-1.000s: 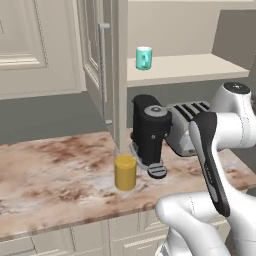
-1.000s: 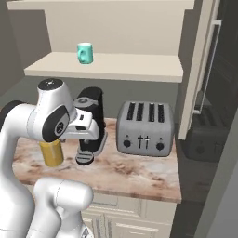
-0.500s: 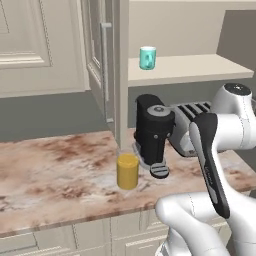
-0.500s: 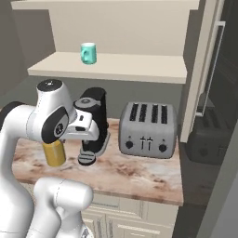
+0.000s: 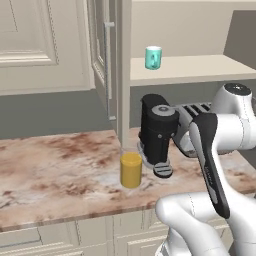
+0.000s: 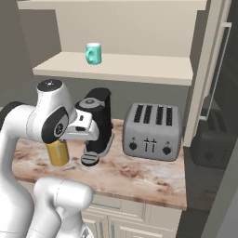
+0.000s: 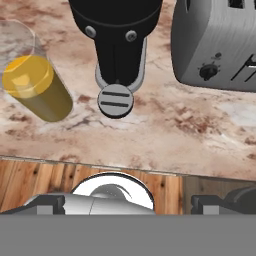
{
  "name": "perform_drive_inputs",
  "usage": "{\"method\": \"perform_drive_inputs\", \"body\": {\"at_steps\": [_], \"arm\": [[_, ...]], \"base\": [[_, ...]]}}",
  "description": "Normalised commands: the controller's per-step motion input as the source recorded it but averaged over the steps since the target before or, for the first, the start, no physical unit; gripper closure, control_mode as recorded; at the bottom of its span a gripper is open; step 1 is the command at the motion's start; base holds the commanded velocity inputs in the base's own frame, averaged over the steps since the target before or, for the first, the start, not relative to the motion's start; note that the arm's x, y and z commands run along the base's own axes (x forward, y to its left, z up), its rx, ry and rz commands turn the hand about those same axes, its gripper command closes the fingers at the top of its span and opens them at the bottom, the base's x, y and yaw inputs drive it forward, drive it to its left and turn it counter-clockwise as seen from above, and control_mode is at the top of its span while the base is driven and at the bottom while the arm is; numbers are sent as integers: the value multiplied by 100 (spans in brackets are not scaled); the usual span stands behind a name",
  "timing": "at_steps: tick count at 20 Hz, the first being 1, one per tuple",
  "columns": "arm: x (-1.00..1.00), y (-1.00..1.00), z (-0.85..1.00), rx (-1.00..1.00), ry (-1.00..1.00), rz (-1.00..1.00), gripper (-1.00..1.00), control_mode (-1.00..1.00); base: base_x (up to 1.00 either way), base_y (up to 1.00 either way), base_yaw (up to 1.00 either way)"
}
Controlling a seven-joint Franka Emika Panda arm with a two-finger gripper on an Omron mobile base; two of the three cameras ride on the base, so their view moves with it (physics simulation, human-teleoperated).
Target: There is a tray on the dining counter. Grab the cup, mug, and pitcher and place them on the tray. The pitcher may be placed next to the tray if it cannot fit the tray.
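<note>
pitcher (image 5: 131, 170): clear glass cylinder, partly being hidden by arm in right view, standing on marbled worktop (image 5: 55, 170) beside black coffee machine (image 5: 156, 132) | mug (image 5: 153, 57): teal, on shelf (image 6: 116, 67) | gripper: jaws being held wide, empty

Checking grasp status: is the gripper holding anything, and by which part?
Nothing held. The gripper is open, above the counter, clear of the pitcher.

A: How many vessels do you count?
B: Two. One clear glass pitcher of orange-yellow liquid (image 5: 131, 170) on the marbled worktop (image 5: 55, 170), and one light teal mug with a handle (image 5: 153, 57) on the cream shelf (image 5: 200, 68).
A: And appliances?
B: Two. One black coffee machine (image 6: 98, 124) and one silver four-slot toaster (image 6: 153, 131).
</note>
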Motion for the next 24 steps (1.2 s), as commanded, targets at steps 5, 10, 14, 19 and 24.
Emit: {"method": "perform_drive_inputs", "body": {"at_steps": [5,10,14,19,24], "arm": [[0,0,0,0,0,0,-100,-100],[0,0,19,0,-9,0,-100,-100],[0,0,29,0,-13,0,-100,-100],[0,1,50,0,-15,0,-100,-100],[-7,0,53,0,-19,0,-100,-100]], "base": [[0,0,0],[0,0,0],[0,0,0],[0,0,0],[0,0,0]]}}
